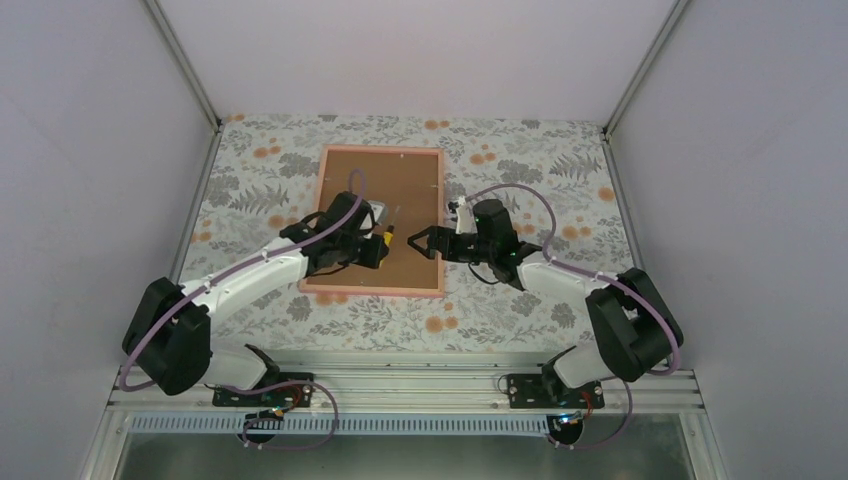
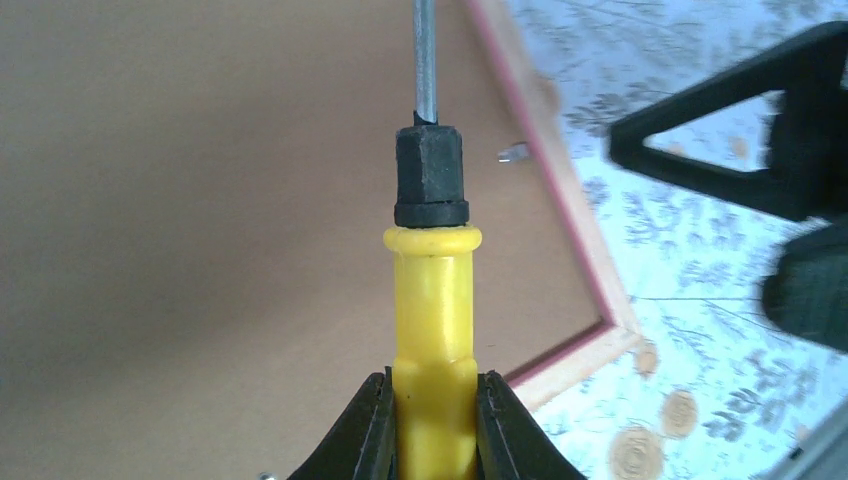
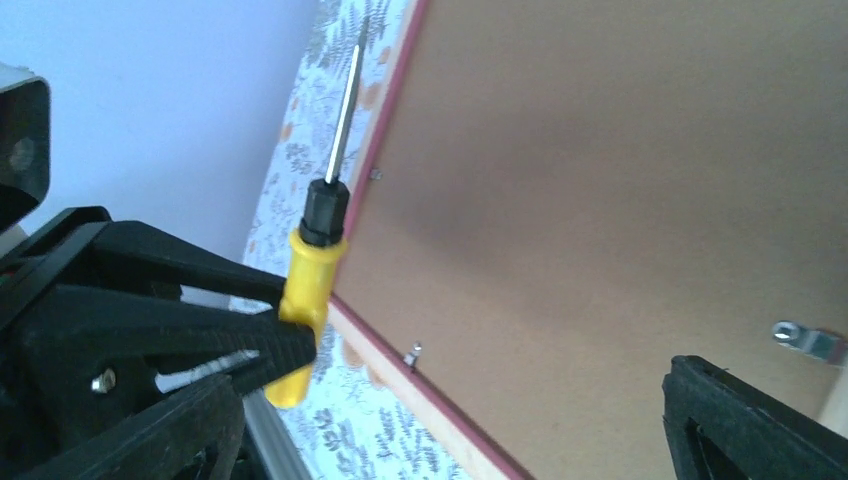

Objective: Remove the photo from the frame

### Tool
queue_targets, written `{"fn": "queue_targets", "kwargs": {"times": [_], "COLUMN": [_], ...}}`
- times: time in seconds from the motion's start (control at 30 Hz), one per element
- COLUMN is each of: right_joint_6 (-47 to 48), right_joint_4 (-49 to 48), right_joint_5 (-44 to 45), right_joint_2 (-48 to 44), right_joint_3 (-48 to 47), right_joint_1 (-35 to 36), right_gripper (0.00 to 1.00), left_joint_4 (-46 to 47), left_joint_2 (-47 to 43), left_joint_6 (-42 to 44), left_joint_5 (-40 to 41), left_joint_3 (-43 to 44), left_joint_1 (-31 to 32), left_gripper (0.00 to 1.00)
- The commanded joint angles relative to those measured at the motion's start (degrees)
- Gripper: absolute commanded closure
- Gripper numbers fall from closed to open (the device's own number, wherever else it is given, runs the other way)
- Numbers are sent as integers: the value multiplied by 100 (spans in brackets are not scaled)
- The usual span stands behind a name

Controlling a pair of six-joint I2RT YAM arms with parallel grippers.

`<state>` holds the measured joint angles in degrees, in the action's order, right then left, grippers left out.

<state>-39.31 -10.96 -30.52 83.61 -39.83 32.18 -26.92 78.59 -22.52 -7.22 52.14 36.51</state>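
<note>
The frame (image 1: 437, 215) lies face down on the flowered table, its brown backing board (image 1: 400, 185) up, so the photo is hidden. My left gripper (image 1: 378, 241) hovers over the board's lower right part, shut on the yellow handle of a screwdriver (image 2: 432, 320). The steel shaft (image 2: 425, 60) points along the board toward the frame's far end. My right gripper (image 1: 422, 240) stands open just right of it, over the frame's right rail, with nothing between its fingers (image 3: 740, 420). The right wrist view shows the screwdriver (image 3: 310, 270) and the backing board (image 3: 620, 200).
Small metal tabs (image 3: 411, 353) stick up along the frame's inner edge; another tab (image 2: 513, 152) shows by the rail. A metal hanger (image 3: 805, 340) sits on the board. White walls enclose the table on three sides.
</note>
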Motion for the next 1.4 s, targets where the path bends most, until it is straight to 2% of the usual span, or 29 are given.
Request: {"fn": "queue_targets", "kwargs": {"times": [0.0,0.13,0.5,0.63,1.13,1.2,1.37], "right_joint_6": [-483,-989,-1604,-1739,-2141,-2326,-2920], "right_joint_4": [-788,-1389,-2056,-2290,-2685,-2839,-3298], "right_joint_5": [-584,-726,-684,-800,-907,-958,-968], "right_joint_2": [-159,-197,-20,57,-1,-7,-33], "right_joint_3": [156,313,547,577,803,869,1090], "right_joint_1": [-1,0,-2,-2,-1,-1,4], "right_gripper": [6,9,28,39,96,96,96], "left_joint_4": [389,488,617,659,897,973,1339], "left_joint_2": [-160,-145,-207,-230,-350,-387,-572], "left_joint_6": [302,358,512,505,422,371,182], "left_joint_5": [-405,-400,-259,-187,-15,10,71], "left_joint_3": [240,261,307,238,103,51,-168], "left_joint_1": [273,468,942,1018,1147,1148,1152], "left_gripper": [91,91,91,91,91,89,76]}}
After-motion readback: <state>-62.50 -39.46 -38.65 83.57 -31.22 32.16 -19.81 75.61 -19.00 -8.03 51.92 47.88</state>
